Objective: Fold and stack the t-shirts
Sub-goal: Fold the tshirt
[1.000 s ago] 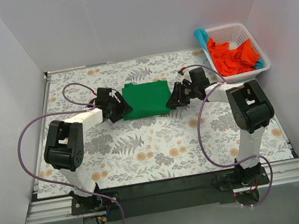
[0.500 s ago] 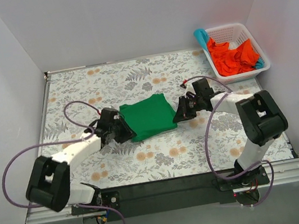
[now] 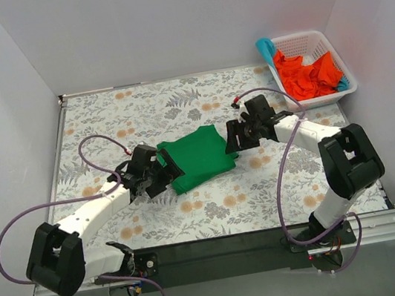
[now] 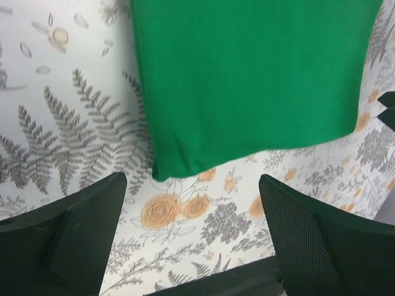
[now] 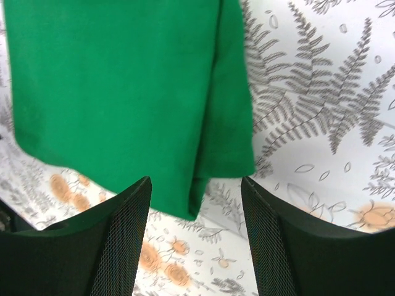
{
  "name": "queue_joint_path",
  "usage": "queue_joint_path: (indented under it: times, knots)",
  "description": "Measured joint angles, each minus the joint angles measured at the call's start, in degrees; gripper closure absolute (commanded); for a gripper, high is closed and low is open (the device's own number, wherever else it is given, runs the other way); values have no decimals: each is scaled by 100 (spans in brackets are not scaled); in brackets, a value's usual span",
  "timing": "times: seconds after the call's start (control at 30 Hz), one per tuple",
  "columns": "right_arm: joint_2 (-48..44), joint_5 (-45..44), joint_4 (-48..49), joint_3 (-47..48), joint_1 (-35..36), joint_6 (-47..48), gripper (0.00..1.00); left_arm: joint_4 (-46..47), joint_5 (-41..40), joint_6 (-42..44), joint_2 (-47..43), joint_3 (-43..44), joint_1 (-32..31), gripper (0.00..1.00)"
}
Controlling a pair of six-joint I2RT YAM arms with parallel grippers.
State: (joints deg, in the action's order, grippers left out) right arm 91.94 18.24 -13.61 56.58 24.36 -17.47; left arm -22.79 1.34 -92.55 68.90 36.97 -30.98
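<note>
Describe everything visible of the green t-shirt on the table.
The green t-shirt is plain bright green soft cloth, folded into a compact, roughly rectangular bundle with a doubled layer along one edge. It lies flat and slightly skewed near the middle of the floral table cover. The left claw and right claw flank it, both open, a corner lying ahead of each, ungripped. No collar shows.
</note>
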Motion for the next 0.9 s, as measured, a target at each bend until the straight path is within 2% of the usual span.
queue_joint_path:
  times: [0.23,0.57,0.77,0.87,0.9]
  knots:
    - [702,42,28,339,-63,42,32,-72,-295,376,839,782,0,12]
    - [1167,516,264,474,-72,-79,30,-50,-304,577,1456,813,0,13]
    - [1261,1019,382,474,-20,-116,46,90,-249,577,1665,813,0,20]
    - [1266,1296,501,474,44,-173,62,133,-223,575,1705,817,0,24]
    - [1266,1377,527,474,50,-192,71,146,-219,566,1705,817,0,26]
